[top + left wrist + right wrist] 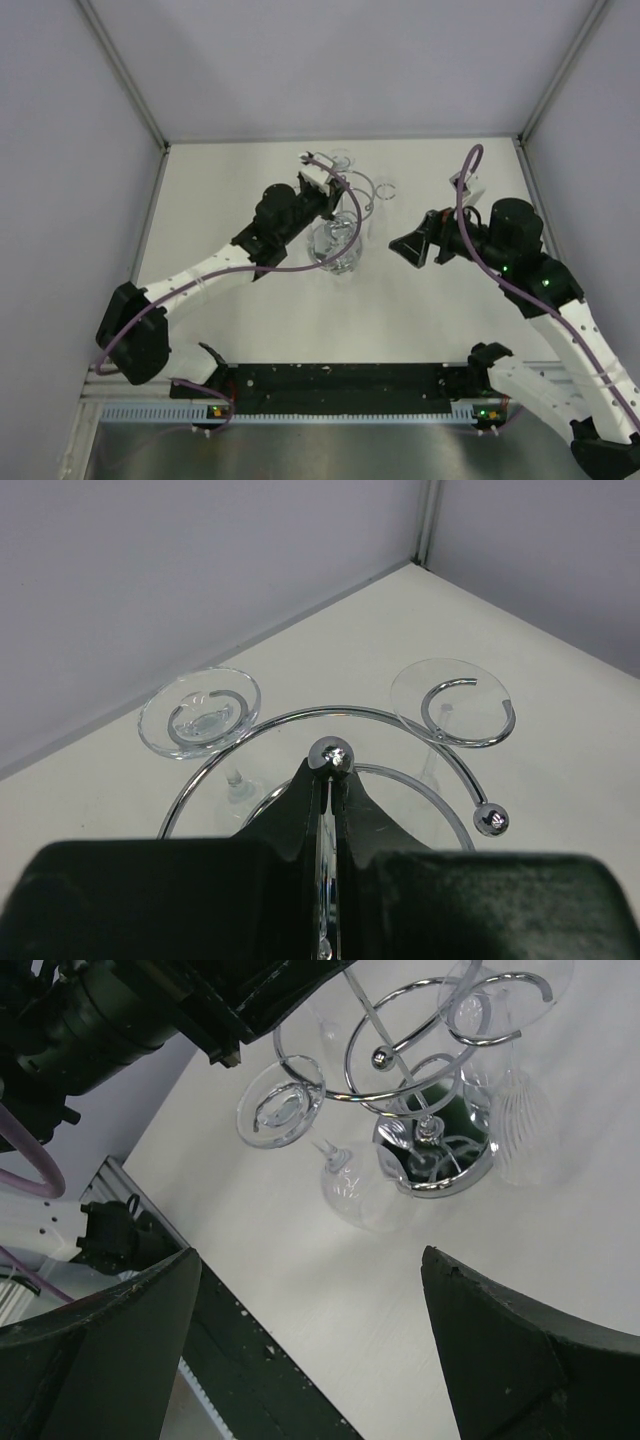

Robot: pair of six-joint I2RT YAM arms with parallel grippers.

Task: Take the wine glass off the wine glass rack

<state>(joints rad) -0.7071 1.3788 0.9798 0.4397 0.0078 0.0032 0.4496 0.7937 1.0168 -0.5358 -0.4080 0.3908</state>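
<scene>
The chrome wine glass rack (362, 186) stands mid-table, with its round mirrored base (440, 1172) and ball-topped post (330, 752). Clear wine glasses hang upside down from its wire loops. In the left wrist view one foot (200, 712) is on the left and one (452, 702) on the right. In the right wrist view the nearer glass (350, 1192) hangs left of the base and another (520, 1125) to the right. My left gripper (325, 190) (332, 770) is shut on the post just under the ball. My right gripper (405, 250) (310, 1255) is open and empty, to the right of the rack and apart from it.
Grey walls close the table at the back and sides, and the back wall lies behind the rack. The black rail (340, 378) with the arm bases runs along the near edge. A purple cable (300, 265) trails off the left arm.
</scene>
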